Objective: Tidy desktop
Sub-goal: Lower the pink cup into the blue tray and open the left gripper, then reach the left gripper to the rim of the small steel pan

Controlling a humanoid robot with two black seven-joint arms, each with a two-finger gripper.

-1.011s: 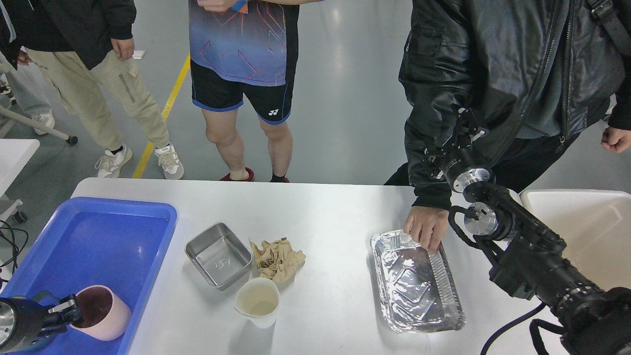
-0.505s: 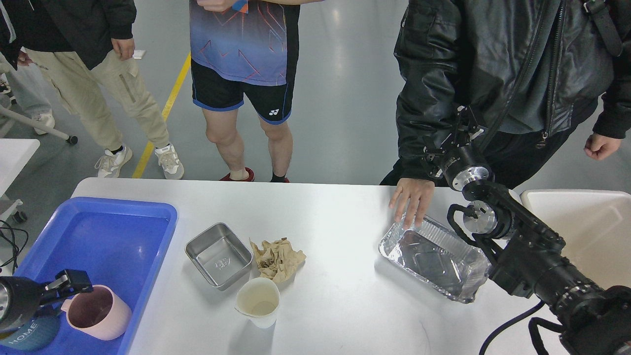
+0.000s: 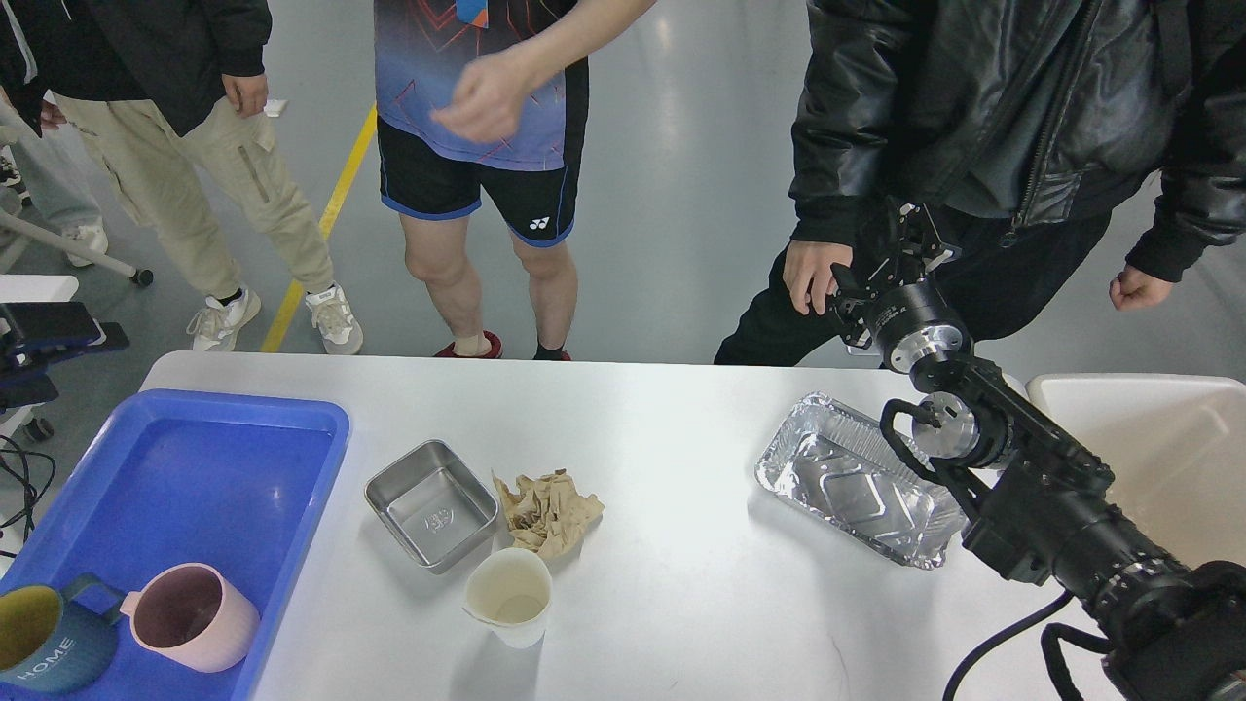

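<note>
The right arm is built of matte black housings, thick near the lower right corner and slimmer toward its far end. Two polished silver metal rings mark its wrist joints, one just behind the right gripper, a small dark fitting seen against a black jacket. Black cables loop beside the wrist and trail under the forearm.

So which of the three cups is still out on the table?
The white paper cup, standing just in front of the crumpled brown paper. The pink mug and the dark blue mug are both in the blue tray.
</note>
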